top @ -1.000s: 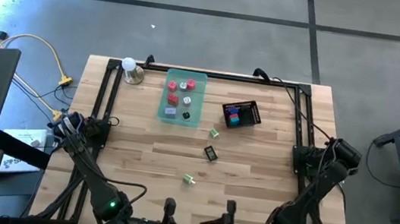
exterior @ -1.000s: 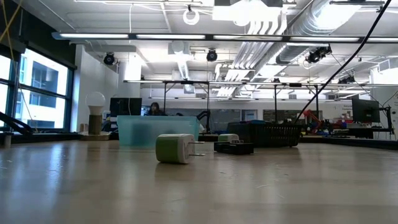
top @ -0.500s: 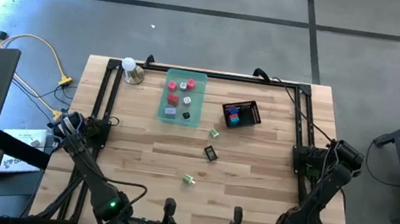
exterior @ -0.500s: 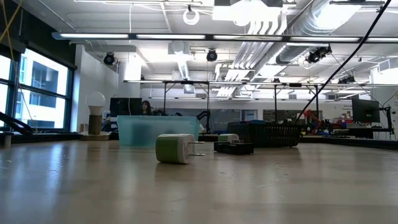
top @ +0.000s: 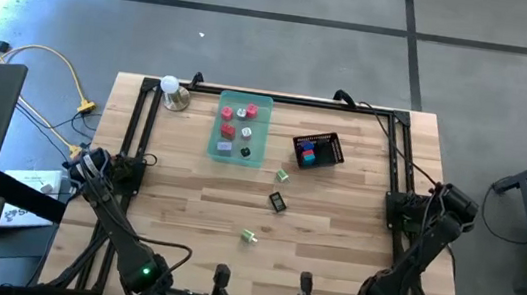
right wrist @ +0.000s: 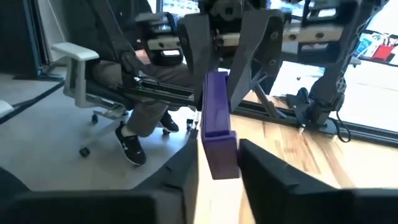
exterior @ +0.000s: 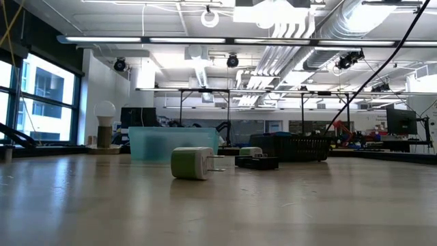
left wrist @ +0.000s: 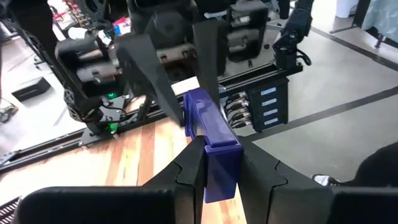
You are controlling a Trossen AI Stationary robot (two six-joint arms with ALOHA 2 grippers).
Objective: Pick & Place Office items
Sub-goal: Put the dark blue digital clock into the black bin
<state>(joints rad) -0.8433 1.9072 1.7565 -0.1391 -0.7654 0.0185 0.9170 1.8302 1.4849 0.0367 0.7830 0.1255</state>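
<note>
Over the table's near edge, a purple clip-like office item (left wrist: pixel 208 121) hangs between my two grippers, which face each other. My left gripper (left wrist: pixel 217 177) is shut on one end and my right gripper (right wrist: pixel 217 163) is still part open around the other. Loose on the table lie a green piece (top: pixel 282 175), a black piece (top: pixel 278 202) and a green-and-white piece (top: pixel 249 235). The last lies on its side, as the low view of the green-and-white piece (exterior: pixel 191 163) shows. Several pieces lie in the translucent green tray (top: pixel 255 153), and red and blue ones in the black mesh basket (top: pixel 333 143). My left gripper pinches the purple item's end (left wrist: pixel 219 168) between its two fingers, one on each side. The fingers come nearly level from the table's left and lie along the item, which is lifted clear of the table. My right gripper has the item's opposite end (right wrist: pixel 219 158) between its two fingers. They come nearly level from the table's right, along the item. The item reaches from one gripper to the other.
A bulb lamp (top: pixel 172 90) stands at the far left corner, beside the tray. A black frame rail (top: pixel 290 99) runs along the far edge and down both sides. Bare wood (top: pixel 195 210) lies between the loose pieces and the near edge.
My right gripper has rolled a little at the near edge. The finger that stuck out toward the table's middle has drawn in, so it has partly closed around the purple item. My left gripper and the pieces on the table have kept still.
</note>
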